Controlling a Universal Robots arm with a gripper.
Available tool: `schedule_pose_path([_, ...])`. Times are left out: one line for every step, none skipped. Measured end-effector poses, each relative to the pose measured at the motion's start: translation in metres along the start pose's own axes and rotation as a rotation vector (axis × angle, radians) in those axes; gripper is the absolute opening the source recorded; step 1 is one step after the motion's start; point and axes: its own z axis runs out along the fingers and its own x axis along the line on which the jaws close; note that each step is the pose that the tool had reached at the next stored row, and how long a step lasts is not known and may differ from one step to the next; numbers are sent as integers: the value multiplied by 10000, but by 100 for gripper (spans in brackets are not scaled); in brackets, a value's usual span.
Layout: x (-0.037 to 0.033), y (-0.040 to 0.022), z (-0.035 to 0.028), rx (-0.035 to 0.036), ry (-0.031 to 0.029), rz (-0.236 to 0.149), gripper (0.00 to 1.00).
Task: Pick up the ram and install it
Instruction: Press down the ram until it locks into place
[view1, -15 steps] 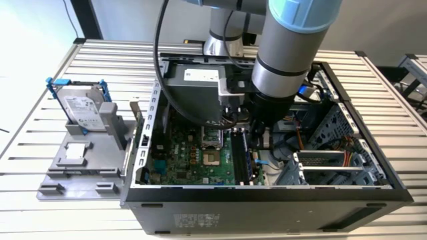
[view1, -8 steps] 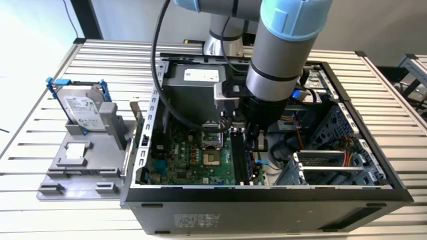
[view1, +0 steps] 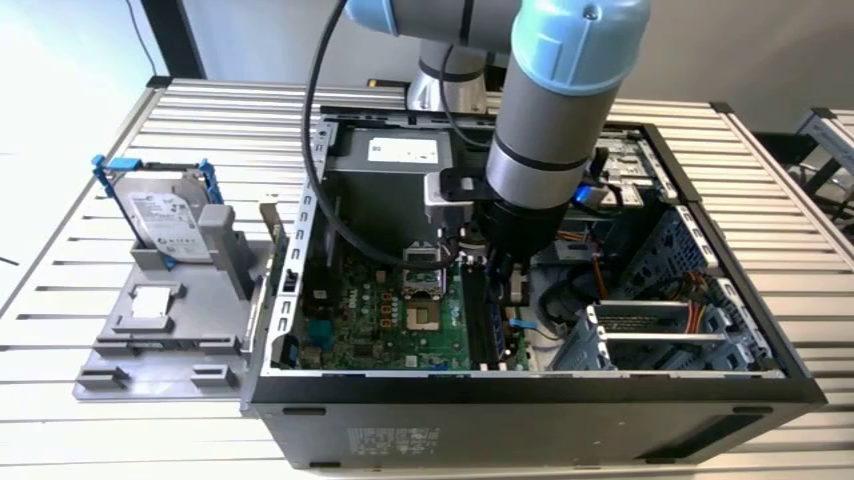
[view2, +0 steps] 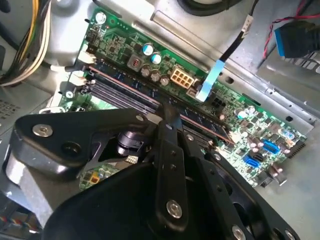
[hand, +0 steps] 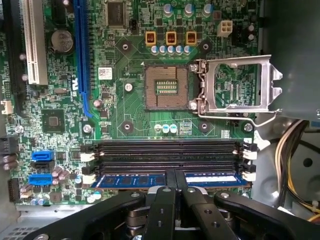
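Note:
The ram (hand: 130, 179) is a long thin blue-faced strip standing on edge in the memory slot nearest the motherboard's edge, between white end latches (hand: 248, 176). My gripper (hand: 175, 176) is down inside the open computer case, its two black fingers pressed together on the strip's top edge at mid-length. In the second wrist view the ram (view2: 205, 125) runs along the dark slots and passes under the gripper (view2: 167, 116). In the exterior view the gripper (view1: 499, 283) hangs over the ram (view1: 503, 335).
Empty black memory slots (hand: 165, 150) lie beside the ram. The CPU socket (hand: 165, 87) stands open with its metal frame (hand: 235, 85) swung back. Outside the case (view1: 534, 385), a grey fixture (view1: 160, 340) holds a hard drive (view1: 167, 215) and a small square chip (view1: 154, 300).

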Motion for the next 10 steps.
schedule_pose_path([0, 0, 19, 1, -3, 0, 0])
schedule_pose_path([1, 1, 37, 1, 0, 0, 0])
schedule_pose_path([1, 1, 54, 1, 2, 0, 0])
schedule_pose_path([-1, 1, 59, -2, 13, 0, 0])
schedule_pose_path([-6, 0, 44, -11, 41, 1, 0])
schedule_pose_path([-11, -1, 19, -24, 81, 0, 0])
schedule_pose_path([-18, -4, -52, -62, 231, 2, 0])
schedule_pose_path([-19, -4, -65, -71, 263, 2, 0])
schedule_pose_path([-17, -4, -66, -71, 263, 2, 0])
schedule_pose_path([-16, -4, -69, -73, 270, 2, 0])
